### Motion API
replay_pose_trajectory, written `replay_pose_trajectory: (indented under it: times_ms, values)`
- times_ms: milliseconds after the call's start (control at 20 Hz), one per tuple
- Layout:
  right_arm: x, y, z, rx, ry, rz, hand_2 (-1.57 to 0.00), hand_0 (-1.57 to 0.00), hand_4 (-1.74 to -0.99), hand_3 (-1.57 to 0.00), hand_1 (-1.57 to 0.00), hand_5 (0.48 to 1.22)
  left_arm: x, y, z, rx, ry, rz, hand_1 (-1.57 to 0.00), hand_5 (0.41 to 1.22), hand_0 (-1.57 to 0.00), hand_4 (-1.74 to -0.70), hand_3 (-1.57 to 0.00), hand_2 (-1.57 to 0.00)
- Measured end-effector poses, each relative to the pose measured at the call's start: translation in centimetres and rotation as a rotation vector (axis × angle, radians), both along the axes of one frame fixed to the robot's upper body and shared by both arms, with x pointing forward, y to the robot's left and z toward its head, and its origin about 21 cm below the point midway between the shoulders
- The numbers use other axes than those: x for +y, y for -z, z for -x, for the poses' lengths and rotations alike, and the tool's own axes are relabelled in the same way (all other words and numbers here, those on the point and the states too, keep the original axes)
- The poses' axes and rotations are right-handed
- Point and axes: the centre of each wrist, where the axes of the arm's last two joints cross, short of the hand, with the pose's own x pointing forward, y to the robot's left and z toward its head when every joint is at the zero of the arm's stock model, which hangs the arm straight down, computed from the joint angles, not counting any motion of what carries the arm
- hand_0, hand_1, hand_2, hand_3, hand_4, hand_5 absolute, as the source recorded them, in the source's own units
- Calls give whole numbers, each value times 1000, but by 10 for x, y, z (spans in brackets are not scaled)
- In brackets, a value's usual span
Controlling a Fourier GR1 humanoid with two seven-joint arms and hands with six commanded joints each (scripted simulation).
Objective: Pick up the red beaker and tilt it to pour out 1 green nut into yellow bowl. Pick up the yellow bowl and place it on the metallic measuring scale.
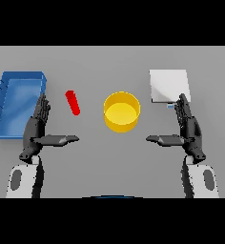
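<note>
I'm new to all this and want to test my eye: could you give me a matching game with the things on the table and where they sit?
Things:
1. red beaker
2. yellow bowl
3. measuring scale
4. blue tray

Places:
A. far left
B. centre
C. right, beyond the right hand
D. between tray and bowl

Pairs: 1-D, 2-B, 3-C, 4-A

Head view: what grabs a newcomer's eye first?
The yellow bowl at the table's middle stands out most, with the slim red beaker to its left, tilted. A blue tray fills the far left and the pale metallic measuring scale sits upper right. The left hand and right hand rest open on either side, holding nothing.
</note>
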Motion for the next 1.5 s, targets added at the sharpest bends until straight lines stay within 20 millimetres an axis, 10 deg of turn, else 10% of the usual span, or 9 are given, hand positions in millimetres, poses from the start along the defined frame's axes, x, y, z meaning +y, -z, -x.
replay_pose_trajectory:
  times_ms: [700,1500]
  values:
    - [6,-16,23,-157,-55,312,1,1,-1131,1,1,607,-13,-25,46,-24,106,-202,1,650,1,-1137,1,1]
    - [0,-13,25,-153,-85,260,1,1,-1222,1,1,627,-21,5,-54,48,154,-232,1,651,1,-1200,1,1]
